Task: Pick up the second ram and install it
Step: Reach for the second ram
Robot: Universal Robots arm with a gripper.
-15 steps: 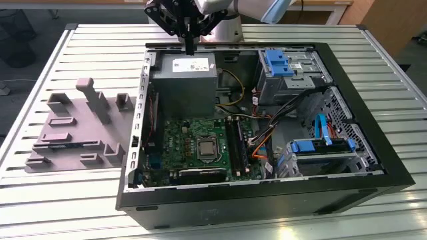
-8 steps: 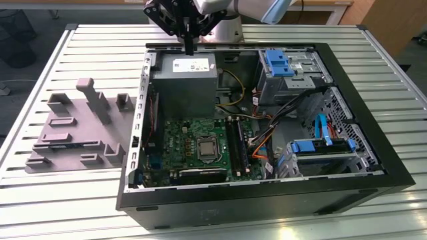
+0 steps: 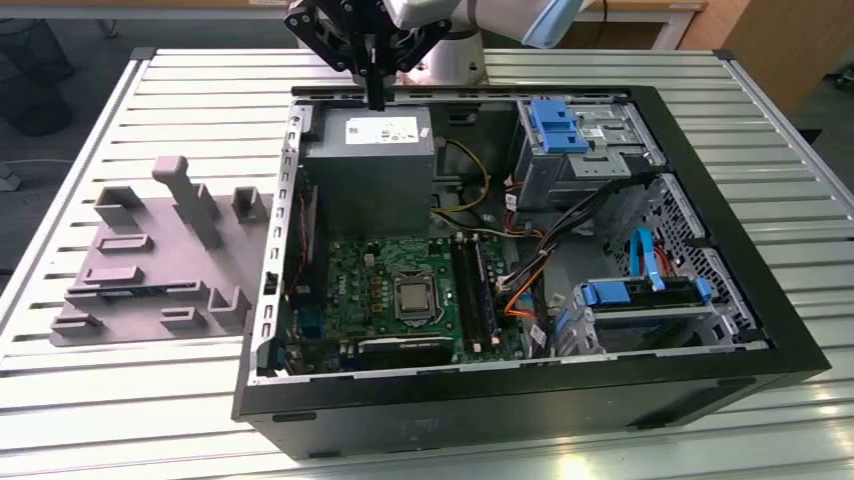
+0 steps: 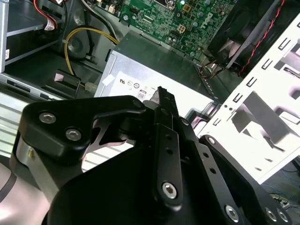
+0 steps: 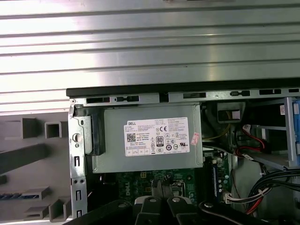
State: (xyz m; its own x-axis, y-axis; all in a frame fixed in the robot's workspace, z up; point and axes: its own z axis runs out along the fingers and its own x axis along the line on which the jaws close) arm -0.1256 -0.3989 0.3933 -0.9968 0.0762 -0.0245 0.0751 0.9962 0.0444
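My gripper (image 3: 378, 98) hangs over the far edge of the open computer case (image 3: 534, 410), above the grey power supply (image 3: 367, 170). Its fingers point down and are pressed together with nothing between them; both wrist views show the same shut tips (image 4: 161, 93) (image 5: 161, 186). A thin dark strip with bluish marks, which looks like the second ram (image 3: 134, 291) (image 5: 19, 195), lies in a slot of the grey holder (image 3: 147, 250) at the exterior view's left of the case. The black memory slots (image 3: 470, 290) run along the green motherboard (image 3: 387, 290), well away from the gripper.
The case lies open on a slatted metal table (image 3: 134, 400). Blue drive brackets (image 3: 554, 125) (image 3: 641, 293) and bundles of cables (image 3: 534, 270) take up the case's side at the exterior view's right. The holder has upright posts (image 3: 180, 195).
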